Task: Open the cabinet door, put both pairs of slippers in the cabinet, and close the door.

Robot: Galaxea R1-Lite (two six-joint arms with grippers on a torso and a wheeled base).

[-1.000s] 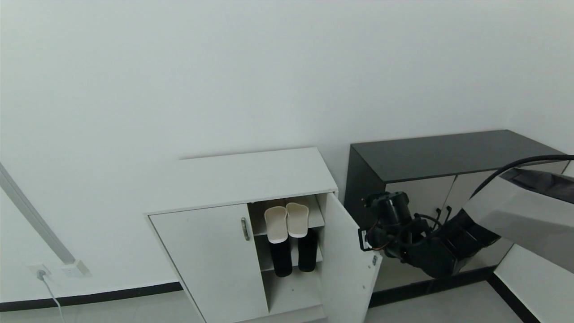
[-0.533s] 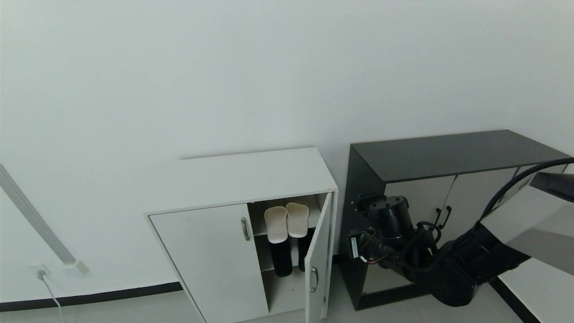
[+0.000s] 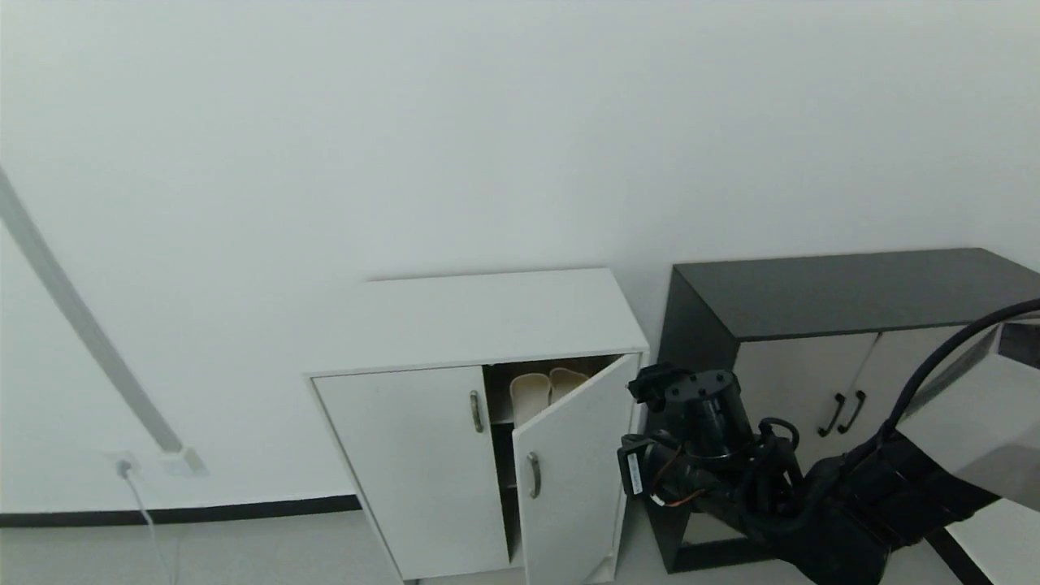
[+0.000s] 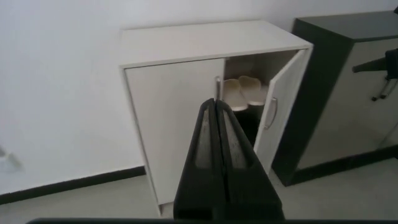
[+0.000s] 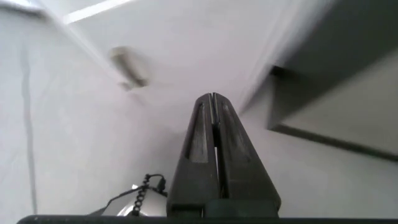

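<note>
The white cabinet (image 3: pixel 487 317) stands against the wall, its left door (image 3: pixel 414 463) shut and its right door (image 3: pixel 573 479) ajar at a narrow angle. Through the gap a beige pair of slippers (image 3: pixel 539 387) stands on the upper shelf. In the left wrist view, the beige slippers (image 4: pixel 242 91) have the black pair (image 4: pixel 247 120) dark beneath them. My right gripper (image 3: pixel 646 383) is shut, close to the right door's outer face (image 5: pixel 186 43) near its handle (image 5: pixel 127 67); contact cannot be told. My left gripper (image 4: pixel 216 104) is shut, empty, and faces the cabinet from some way off.
A black-topped cabinet (image 3: pixel 853 288) with pale doors stands directly right of the white one. A wall socket with a cable (image 3: pixel 123 469) and a slanted conduit (image 3: pixel 73 317) are on the wall to the left. Grey floor (image 3: pixel 244 552) lies in front.
The right door has swung from wide open to nearly shut, with my right arm following it leftward. The head camera has shifted, so the whole scene sits further right.
</note>
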